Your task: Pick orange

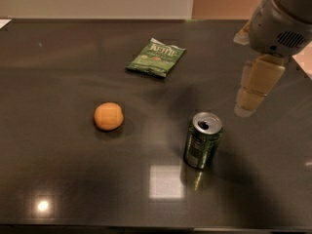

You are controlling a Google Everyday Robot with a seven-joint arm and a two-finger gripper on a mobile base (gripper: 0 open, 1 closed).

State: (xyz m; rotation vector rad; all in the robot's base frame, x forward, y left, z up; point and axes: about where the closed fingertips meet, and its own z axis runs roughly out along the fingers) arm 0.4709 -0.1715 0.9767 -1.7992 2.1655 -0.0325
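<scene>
The orange (108,116) is a small round matte fruit lying on the dark table (58,57), left of centre. The gripper (249,101) hangs from the grey arm at the right, above the table and well to the right of the orange. It is a little up and right of the green can. It holds nothing that I can see.
A green can (202,140) with an opened top stands upright right of centre, between the orange and the gripper. A green chip bag (156,57) lies flat further back. The table's far edge meets a pale wall.
</scene>
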